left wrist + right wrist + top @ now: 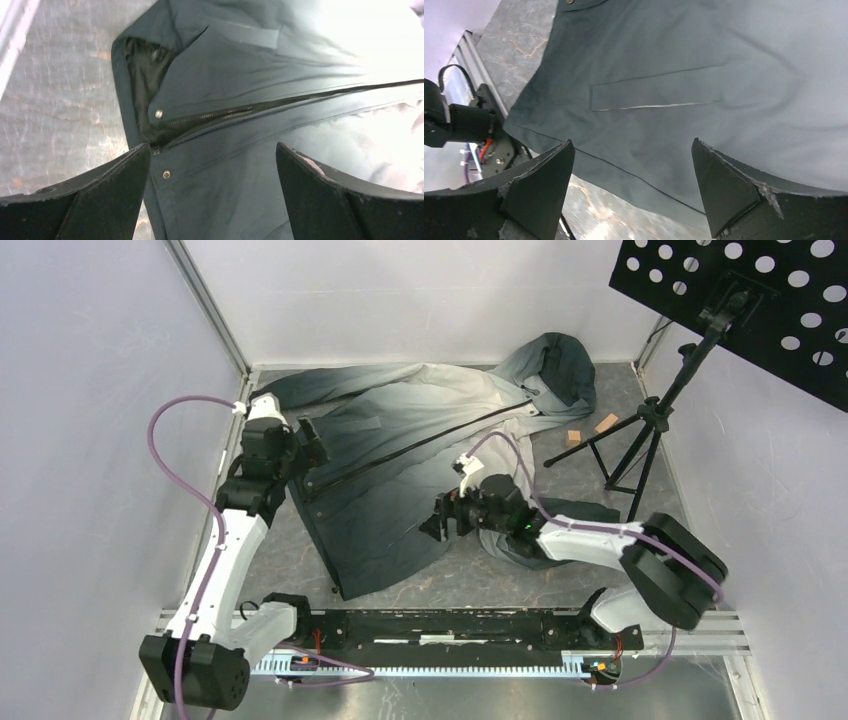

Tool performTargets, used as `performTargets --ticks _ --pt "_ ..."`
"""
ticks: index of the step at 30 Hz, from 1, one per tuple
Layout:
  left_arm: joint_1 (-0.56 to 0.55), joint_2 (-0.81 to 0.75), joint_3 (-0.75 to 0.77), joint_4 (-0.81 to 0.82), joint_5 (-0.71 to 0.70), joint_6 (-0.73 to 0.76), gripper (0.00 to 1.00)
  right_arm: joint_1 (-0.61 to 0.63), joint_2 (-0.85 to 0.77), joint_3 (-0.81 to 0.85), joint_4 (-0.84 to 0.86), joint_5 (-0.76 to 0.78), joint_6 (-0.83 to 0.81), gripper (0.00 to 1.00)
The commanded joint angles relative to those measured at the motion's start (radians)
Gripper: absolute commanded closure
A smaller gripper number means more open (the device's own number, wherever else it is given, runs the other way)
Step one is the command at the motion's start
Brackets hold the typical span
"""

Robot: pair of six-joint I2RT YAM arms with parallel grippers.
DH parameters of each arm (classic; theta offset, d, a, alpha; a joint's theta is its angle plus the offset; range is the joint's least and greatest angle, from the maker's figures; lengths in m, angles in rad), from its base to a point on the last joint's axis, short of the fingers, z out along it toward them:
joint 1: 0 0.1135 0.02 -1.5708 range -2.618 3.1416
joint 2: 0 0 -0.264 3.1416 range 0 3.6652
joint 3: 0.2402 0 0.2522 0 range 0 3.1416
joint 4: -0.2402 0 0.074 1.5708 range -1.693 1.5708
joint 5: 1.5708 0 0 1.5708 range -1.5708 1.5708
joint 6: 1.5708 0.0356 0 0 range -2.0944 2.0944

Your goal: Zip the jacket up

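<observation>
On the table (470, 585), across the middle: the jacket (400, 460), spread flat, hood (555, 370) at the far right, hem at the near left. Along its front, from the left edge toward the hood: the zipper (420, 445). Above the zipper's left end, at the jacket's left edge: the left gripper (308, 443). Over the jacket's near right part, above a pocket (649, 97): the right gripper (432, 520). Right of the hood, on the table: two small blocks (573, 437), just beside the feet of a tripod stand (640, 430). Atop the stand, at the far right: a perforated board (740, 300). Along the table's near edge: a rail (450, 625) with both arm bases.
</observation>
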Motion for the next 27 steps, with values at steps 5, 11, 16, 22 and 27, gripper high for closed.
performTargets --ticks 5,11,16,22,27 --pt "0.26 0.083 -0.107 -0.076 0.374 -0.206 0.0 0.16 0.287 0.239 0.205 0.112 0.262 0.11" --pt "0.318 0.223 -0.117 -0.021 0.4 -0.164 0.03 0.21 0.404 0.365 0.236 0.107 0.282 0.15" --pt "0.318 0.325 -0.038 0.005 0.517 -0.019 0.0 0.212 0.432 0.378 0.257 0.046 0.211 0.15" --pt "0.174 0.455 0.145 -0.142 0.285 0.168 0.05 0.208 0.412 0.352 0.244 0.005 0.054 0.14" --pt "0.05 0.662 0.32 -0.296 0.221 0.278 0.12 0.184 0.354 0.257 0.293 -0.01 -0.034 0.14"
